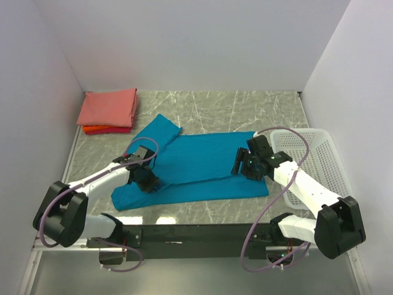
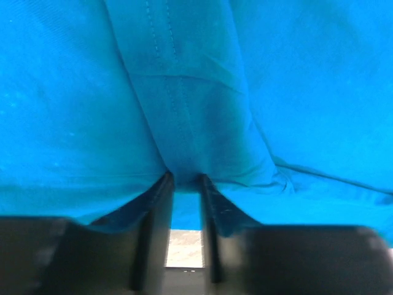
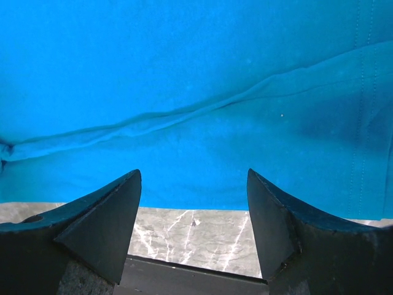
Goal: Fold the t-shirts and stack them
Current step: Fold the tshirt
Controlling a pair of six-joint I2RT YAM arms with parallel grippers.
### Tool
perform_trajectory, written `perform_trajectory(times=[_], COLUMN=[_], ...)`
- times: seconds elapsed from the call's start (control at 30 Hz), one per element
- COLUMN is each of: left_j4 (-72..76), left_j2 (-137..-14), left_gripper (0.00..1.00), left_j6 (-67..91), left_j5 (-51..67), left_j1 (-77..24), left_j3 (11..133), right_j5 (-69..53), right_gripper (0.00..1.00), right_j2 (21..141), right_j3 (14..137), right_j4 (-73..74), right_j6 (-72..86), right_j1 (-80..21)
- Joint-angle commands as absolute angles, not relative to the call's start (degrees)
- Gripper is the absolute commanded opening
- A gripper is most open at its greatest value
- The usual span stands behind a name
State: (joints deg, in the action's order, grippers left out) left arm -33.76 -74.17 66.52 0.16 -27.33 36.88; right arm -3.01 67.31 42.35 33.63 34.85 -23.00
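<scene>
A teal-blue t-shirt (image 1: 196, 166) lies partly folded across the middle of the marble table. My left gripper (image 1: 149, 181) sits at the shirt's near-left part. In the left wrist view its narrow fingers (image 2: 184, 178) pinch a raised ridge of the teal cloth (image 2: 295, 92) along a stitched seam. My right gripper (image 1: 239, 165) hovers over the shirt's right end. In the right wrist view it is open (image 3: 193, 178), nothing is between its fingers, and the shirt's edge (image 3: 184, 80) is just beyond them. A folded salmon-pink t-shirt (image 1: 109, 107) rests on an orange-red one (image 1: 98, 129) at the back left.
A white plastic mesh basket (image 1: 316, 160) stands at the right edge, close behind the right arm. White walls close in the table on the left, back and right. Bare marble (image 3: 190, 236) shows under the right fingers.
</scene>
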Motion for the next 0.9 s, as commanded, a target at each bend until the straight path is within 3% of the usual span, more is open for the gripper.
perform_trajectory(times=[0.0, 0.1, 0.13, 0.4, 0.87], left_j4=[-32.6, -32.8, -32.9, -31.6, -30.5], left_j2=[-75.7, -76.7, -77.0, -78.7, -93.4], left_gripper=[0.27, 0.03, 0.01, 0.01, 0.01], left_j6=[65.7, 65.6, 65.6, 62.1, 54.5], left_j5=[0.2, -1.5, -1.6, -3.3, -3.4], left_j1=[-27.7, -27.8, -27.8, -28.2, -28.6], left_j3=[39.1, 40.3, 40.8, 44.8, 57.4], right_j5=[-1.9, -1.3, -1.2, -1.8, -1.4], right_gripper=[0.76, 0.76, 0.76, 0.76, 0.76], right_j2=[67.6, 67.5, 67.3, 66.7, 68.3], right_j3=[42.4, 42.5, 42.5, 41.4, 41.2], right_j4=[32.3, 32.7, 32.7, 31.6, 31.2], right_j6=[34.5, 34.5, 34.5, 35.4, 35.9], right_j1=[-23.1, -23.1, -23.2, -23.1, -23.0])
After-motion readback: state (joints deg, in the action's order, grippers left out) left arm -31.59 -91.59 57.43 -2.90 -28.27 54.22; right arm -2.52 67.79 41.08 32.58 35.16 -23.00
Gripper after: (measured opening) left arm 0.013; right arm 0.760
